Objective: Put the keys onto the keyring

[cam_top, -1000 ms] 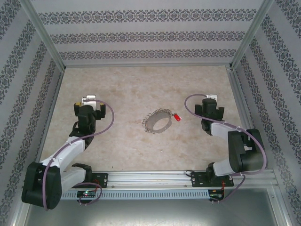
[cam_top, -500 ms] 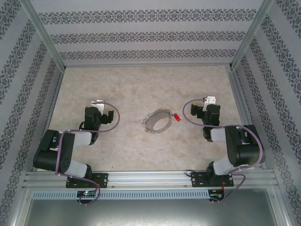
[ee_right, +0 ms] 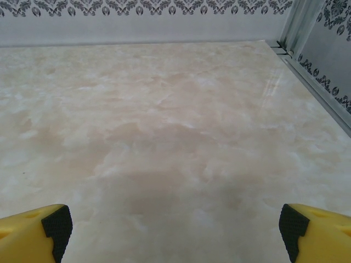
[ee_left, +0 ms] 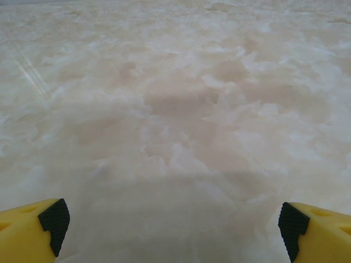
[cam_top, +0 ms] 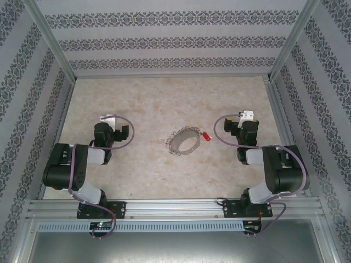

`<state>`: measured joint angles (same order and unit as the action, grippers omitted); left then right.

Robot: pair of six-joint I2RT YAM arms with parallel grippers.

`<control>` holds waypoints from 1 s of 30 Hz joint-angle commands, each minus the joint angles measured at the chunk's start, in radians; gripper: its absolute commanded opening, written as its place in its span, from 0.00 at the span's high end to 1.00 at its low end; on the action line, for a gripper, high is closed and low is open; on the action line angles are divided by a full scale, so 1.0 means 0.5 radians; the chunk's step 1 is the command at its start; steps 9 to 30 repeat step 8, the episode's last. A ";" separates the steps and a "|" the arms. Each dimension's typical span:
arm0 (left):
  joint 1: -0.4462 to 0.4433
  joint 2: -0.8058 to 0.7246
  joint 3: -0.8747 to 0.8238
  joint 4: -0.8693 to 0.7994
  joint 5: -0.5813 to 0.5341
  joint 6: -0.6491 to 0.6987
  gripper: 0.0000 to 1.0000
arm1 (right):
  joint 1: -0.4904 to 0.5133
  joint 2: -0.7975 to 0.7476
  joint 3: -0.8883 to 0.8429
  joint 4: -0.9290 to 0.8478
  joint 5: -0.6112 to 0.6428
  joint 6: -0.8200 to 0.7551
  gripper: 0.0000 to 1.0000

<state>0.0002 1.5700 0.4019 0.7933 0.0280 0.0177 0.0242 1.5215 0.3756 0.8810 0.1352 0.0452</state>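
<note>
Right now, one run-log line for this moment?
key beside keyring | left jaws open, empty | right jaws open, empty

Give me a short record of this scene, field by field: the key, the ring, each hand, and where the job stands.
keyring: lying on the table, near the middle, between the two arms
key: red head, on the table just outside the keyring's right side
left hand: open, empty, over bare table left of the keyring
right hand: open, empty, over bare table right of the key
job: key not yet on the keyring
</note>
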 commanded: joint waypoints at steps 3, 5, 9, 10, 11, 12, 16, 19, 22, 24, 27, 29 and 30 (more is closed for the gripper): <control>0.017 -0.015 0.046 0.037 0.042 -0.035 0.00 | 0.011 -0.009 0.013 0.057 -0.002 0.008 0.02; 0.017 -0.014 0.043 0.039 0.042 -0.035 0.00 | 0.007 -0.016 0.013 0.048 -0.016 0.006 0.02; 0.016 -0.017 0.034 0.054 0.042 -0.035 0.00 | 0.007 -0.028 -0.001 0.065 -0.019 0.001 0.02; 0.016 -0.017 0.034 0.054 0.042 -0.035 0.00 | 0.007 -0.028 -0.001 0.065 -0.019 0.001 0.02; 0.016 -0.017 0.034 0.054 0.042 -0.035 0.00 | 0.007 -0.028 -0.001 0.065 -0.019 0.001 0.02; 0.016 -0.017 0.034 0.054 0.042 -0.035 0.00 | 0.007 -0.028 -0.001 0.065 -0.019 0.001 0.02; 0.016 -0.017 0.034 0.054 0.042 -0.035 0.00 | 0.007 -0.028 -0.001 0.065 -0.019 0.001 0.02; 0.016 -0.017 0.034 0.054 0.042 -0.035 0.00 | 0.007 -0.028 -0.001 0.065 -0.019 0.001 0.02; 0.016 -0.017 0.034 0.054 0.042 -0.035 0.00 | 0.007 -0.028 -0.001 0.065 -0.019 0.001 0.02; 0.016 -0.017 0.034 0.054 0.042 -0.035 0.00 | 0.007 -0.028 -0.001 0.065 -0.019 0.001 0.02; 0.016 -0.017 0.034 0.054 0.042 -0.035 0.00 | 0.007 -0.028 -0.001 0.065 -0.019 0.001 0.02; 0.016 -0.017 0.034 0.054 0.042 -0.035 0.00 | 0.007 -0.028 -0.001 0.065 -0.019 0.001 0.02; 0.016 -0.017 0.034 0.054 0.042 -0.035 0.00 | 0.007 -0.028 -0.001 0.065 -0.019 0.001 0.02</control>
